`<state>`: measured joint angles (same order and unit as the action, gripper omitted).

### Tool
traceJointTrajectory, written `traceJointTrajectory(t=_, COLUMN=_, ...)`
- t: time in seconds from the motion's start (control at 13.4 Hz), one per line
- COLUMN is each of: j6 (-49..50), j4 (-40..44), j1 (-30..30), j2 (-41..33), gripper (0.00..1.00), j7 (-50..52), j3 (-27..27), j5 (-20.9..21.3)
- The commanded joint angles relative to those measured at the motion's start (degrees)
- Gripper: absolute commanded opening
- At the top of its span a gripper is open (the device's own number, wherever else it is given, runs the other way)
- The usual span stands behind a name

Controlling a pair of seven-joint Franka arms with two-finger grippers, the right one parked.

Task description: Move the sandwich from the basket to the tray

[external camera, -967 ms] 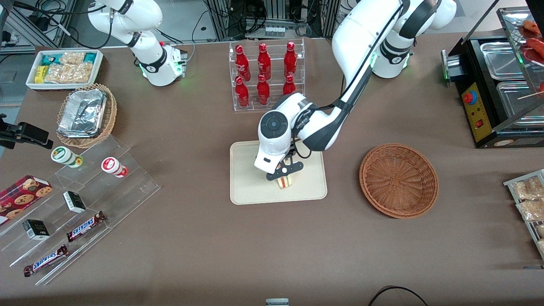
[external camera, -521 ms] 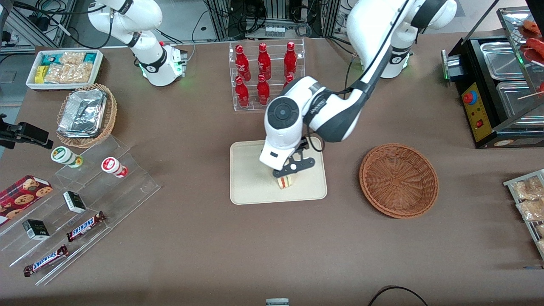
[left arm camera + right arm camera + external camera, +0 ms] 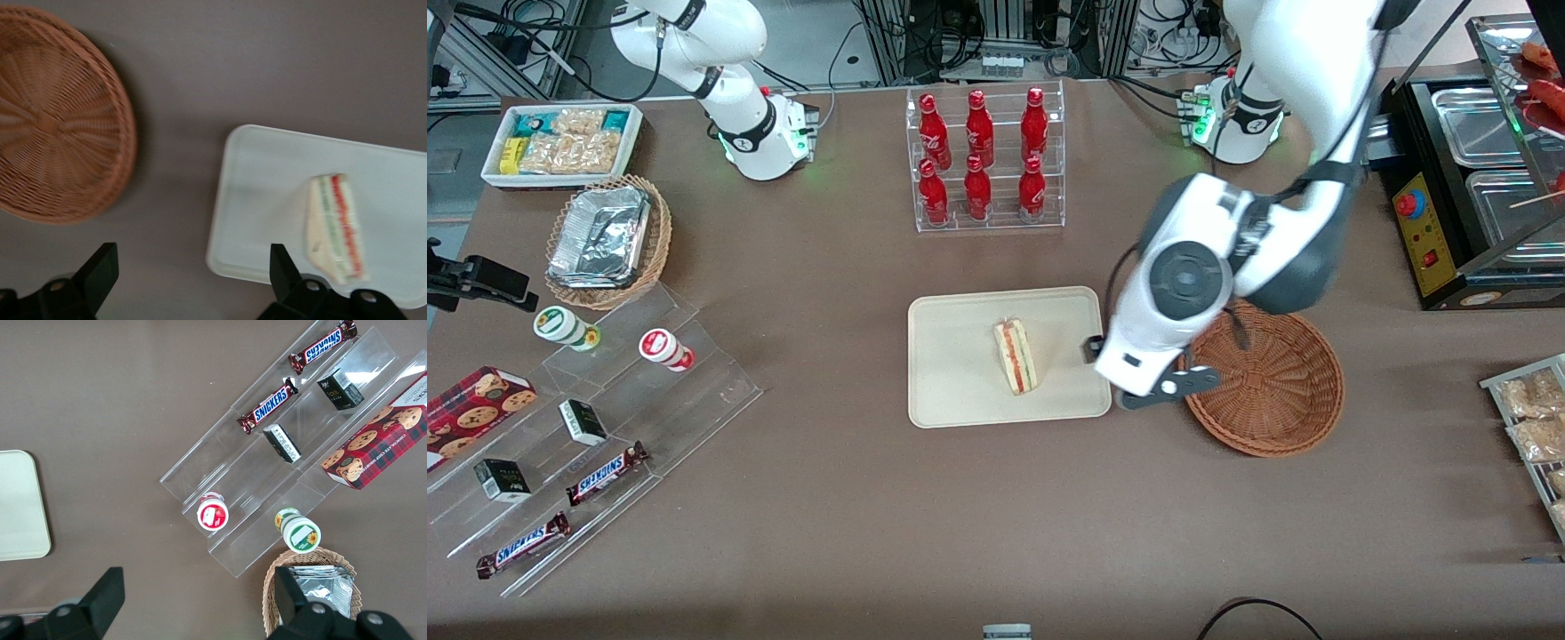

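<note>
The sandwich (image 3: 1016, 357) is lying on its side on the tray (image 3: 951, 391), near the middle, with its red, orange and green layers showing. The basket is holding nothing. The end effector (image 3: 1152, 391) is hanging above the bare tabletop (image 3: 996, 516) between tray and basket; in the wrist view its two fingers (image 3: 100, 270) are standing wide apart with nothing between them, so it is open and carrying nothing.

The step in hand seems to be the retreat after the placing. To do it well, the arm should be keeping its height while it is travelling away, so that the fingers are not catching the tray rim or the basket rim, and it should avoid passing low over the sandwich.

Compared with the earlier frames, the end effector is no longer standing over the sandwich on the tray; it is now off the tray, beside the basket. The sandwich, then partly hidden under the fingers, is still lying as it was, and the tray is in the same place.
</note>
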<state>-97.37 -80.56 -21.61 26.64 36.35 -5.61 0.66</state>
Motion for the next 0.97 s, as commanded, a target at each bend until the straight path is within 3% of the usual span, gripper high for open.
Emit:
traceJointTrajectory(t=0.0, j6=0.16, j4=-11.61, j1=4.81, j2=-11.23, gripper=1.0, j7=-12.4, j3=-0.54, j5=-0.04)
traceJointTrajectory(t=0.89, j6=11.76, j4=-16.73, j1=20.29, j2=-27.33, gripper=1.0, j7=-43.36, j3=-0.98, j5=-0.48)
